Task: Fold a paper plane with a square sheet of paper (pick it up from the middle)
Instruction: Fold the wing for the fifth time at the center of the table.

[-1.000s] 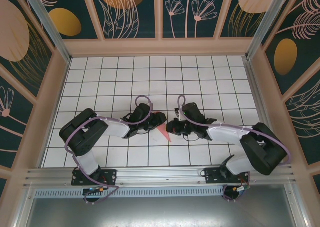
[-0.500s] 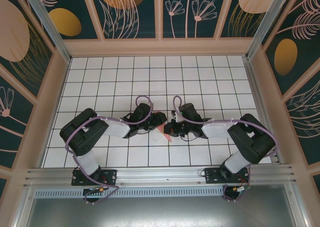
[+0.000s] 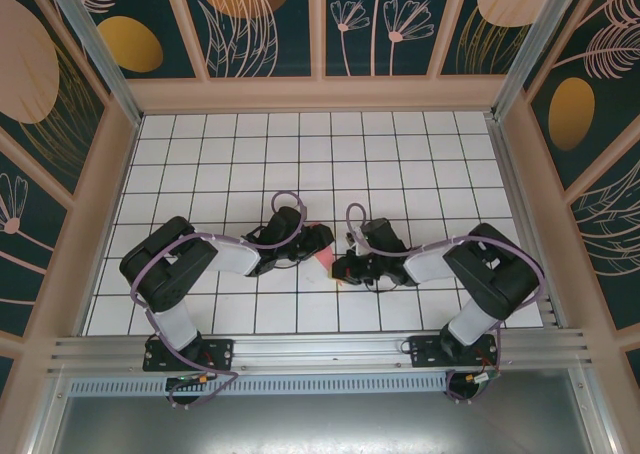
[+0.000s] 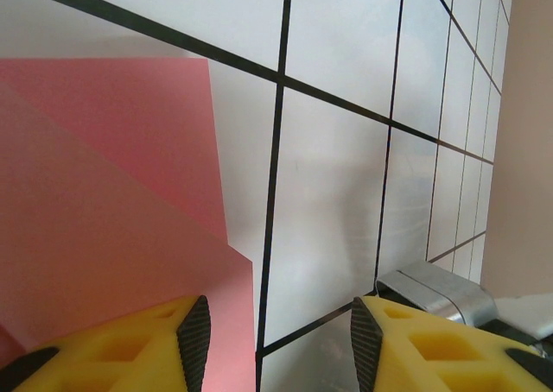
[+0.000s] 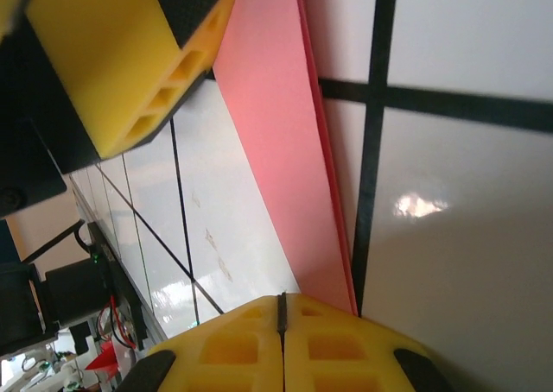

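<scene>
Bright even light, soft shadows, glare spot on table point(image 5: 419, 205), rt wrist cam.

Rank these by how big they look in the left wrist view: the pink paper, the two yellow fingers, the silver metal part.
1. pink paper, largest.
2. The two yellow fingers look about alike, so I am not ranking one over the other. Being closest to the camera makes them look bigger.
3. silver metal part, smallest.

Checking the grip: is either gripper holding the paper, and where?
Left gripper open, holding nothing. Right gripper shut against the paper edge; grip unclear.
</scene>
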